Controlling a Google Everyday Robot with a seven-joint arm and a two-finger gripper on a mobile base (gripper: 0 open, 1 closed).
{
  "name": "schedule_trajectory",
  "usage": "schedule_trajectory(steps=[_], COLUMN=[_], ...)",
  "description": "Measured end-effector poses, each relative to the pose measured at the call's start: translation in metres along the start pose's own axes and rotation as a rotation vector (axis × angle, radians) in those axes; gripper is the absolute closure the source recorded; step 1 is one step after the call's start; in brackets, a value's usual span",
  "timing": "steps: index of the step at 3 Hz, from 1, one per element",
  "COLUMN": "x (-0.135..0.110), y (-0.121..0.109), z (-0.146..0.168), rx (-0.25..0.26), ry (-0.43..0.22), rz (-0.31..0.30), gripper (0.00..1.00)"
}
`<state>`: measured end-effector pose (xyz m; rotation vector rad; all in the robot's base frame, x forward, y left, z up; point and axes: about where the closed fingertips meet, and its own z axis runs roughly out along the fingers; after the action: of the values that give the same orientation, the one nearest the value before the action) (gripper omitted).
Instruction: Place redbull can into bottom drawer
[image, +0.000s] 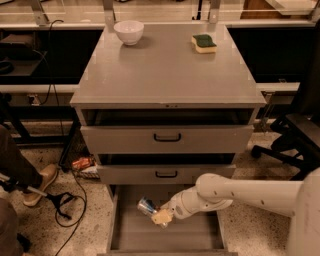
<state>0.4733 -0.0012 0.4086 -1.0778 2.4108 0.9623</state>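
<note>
The bottom drawer (185, 237) is pulled open below the cabinet, a wide grey tray with a flat floor. The redbull can (146, 205), silver with blue, lies tilted over the drawer's left-middle part. My gripper (159, 215) reaches in from the right on a white arm and is shut on the redbull can, holding it above the drawer floor. Its tan fingertips (162, 217) show at the can's right end.
The two upper drawers with black handles (167, 137) are slightly open above my arm. A white bowl (128, 31) and a green sponge (204, 43) sit on the cabinet top. A person's shoe (41, 183) and cables lie on the floor at left; a chair base (295, 145) at right.
</note>
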Motion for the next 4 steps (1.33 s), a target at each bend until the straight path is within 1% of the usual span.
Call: schedule_trajectory(steps=[1, 2, 3, 4], x=[0.029, 0.029, 0.038, 0.052], y=[-0.067, -0.067, -0.083, -0.116], z=[0.068, 0.070, 0.086, 0.118], rx=[0.067, 0.067, 0.120, 0.203], ry=[-0.025, -0.023, -0.023, -0.043], rz=[0.092, 0.094, 0.109, 0.129], gripper=[1.00, 1.00, 1.00, 1.00])
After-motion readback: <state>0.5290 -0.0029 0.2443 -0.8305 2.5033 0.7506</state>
